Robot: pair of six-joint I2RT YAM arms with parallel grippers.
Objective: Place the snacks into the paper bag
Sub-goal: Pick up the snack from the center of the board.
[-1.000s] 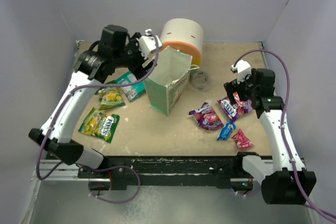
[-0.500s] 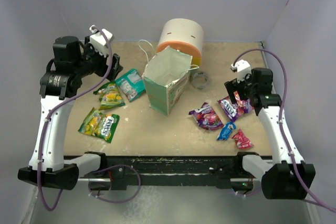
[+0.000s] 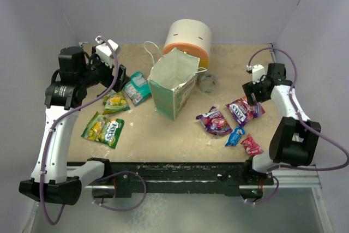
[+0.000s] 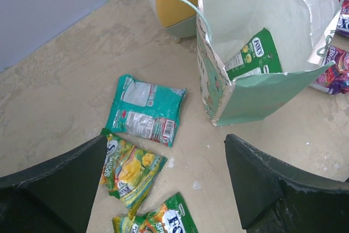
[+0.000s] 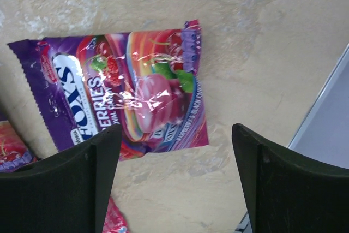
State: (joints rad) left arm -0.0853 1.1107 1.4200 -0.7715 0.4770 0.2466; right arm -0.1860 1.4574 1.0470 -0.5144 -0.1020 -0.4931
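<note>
The paper bag (image 4: 262,94) stands open-mouthed for loading, the left end effector (image 4: 163,189) hangs wide and empty, and the right end effector (image 5: 175,181) is equally wide above the purple packet (image 5: 125,96), likely its next pick.

Pale mint-green boxy paper bag (image 3: 173,92) (white inside), 1 teal shiny plastic packet (image 4: 144,109), 1 purple berry-printed plastic packet (image 5: 122,94)

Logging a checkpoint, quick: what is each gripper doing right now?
Left gripper: open, holding nothing.
Right gripper: open over the shiny purple plastic snack packet, holding nothing.
</note>
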